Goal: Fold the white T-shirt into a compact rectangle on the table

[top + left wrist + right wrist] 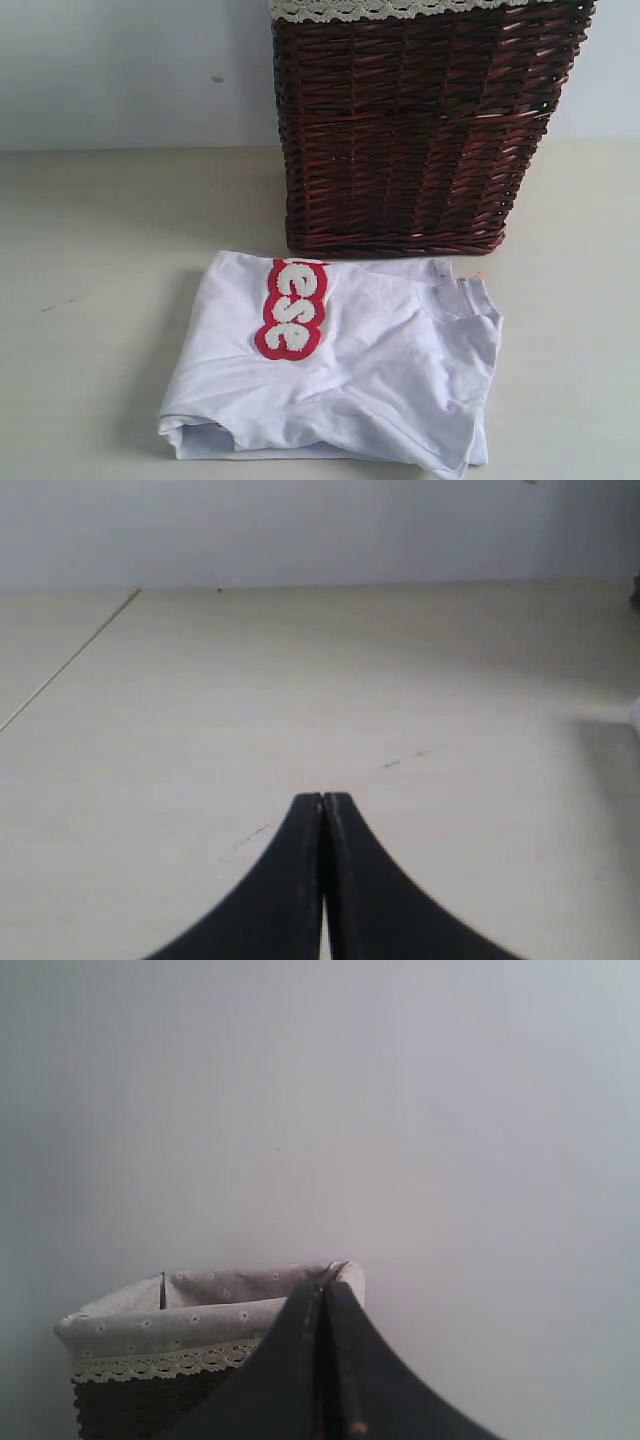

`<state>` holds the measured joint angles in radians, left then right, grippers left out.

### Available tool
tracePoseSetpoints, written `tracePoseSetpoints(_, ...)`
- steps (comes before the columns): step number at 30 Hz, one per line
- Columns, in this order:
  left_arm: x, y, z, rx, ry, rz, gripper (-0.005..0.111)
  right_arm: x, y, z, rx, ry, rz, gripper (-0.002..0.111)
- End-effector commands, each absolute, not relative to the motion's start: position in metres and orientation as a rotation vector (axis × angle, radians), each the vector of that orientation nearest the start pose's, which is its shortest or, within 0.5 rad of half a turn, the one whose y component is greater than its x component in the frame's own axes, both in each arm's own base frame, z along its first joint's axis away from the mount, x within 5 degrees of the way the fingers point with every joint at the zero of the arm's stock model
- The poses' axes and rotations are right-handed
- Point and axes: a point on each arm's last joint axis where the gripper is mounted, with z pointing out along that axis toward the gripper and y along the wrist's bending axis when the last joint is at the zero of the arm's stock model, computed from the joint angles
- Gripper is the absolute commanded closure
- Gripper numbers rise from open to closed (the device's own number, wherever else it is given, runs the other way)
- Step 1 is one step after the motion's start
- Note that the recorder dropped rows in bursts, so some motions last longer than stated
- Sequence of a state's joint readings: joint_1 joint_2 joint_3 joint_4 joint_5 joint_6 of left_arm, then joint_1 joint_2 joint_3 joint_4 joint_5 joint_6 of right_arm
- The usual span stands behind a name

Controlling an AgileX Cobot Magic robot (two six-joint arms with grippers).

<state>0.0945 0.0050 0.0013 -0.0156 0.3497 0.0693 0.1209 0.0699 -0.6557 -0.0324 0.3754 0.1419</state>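
The left pincer (322, 802) and right pincer (322, 1290) are sitting closed and empty, well apart from the soft white cotton T-shirt (340, 370) lying folded on the matte cream worktop (90, 300), folding apparently being complete.

Left end effector (322, 798) has its jaws pressed together; right end effector (322, 1286) likewise, holding nothing.

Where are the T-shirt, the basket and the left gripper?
white T-shirt (380, 370), exterior view, plain white fabric.
wicker basket (410, 130), exterior view, front wall.
left gripper (323, 800), left wrist view, closed fingertips.
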Motion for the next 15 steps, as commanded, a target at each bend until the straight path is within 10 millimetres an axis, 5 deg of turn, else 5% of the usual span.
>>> tracePoseSetpoints(1,0.053,0.0042,0.1811,-0.023,1.841,0.099,0.107,-0.0104,-0.0022,0.3814,0.005,1.268,0.182,0.108)
tracePoseSetpoints(15,0.053,0.0042,0.1811,-0.023,1.841,0.099,0.107,-0.0104,-0.0037,0.382,-0.026,1.26,0.113,0.108)
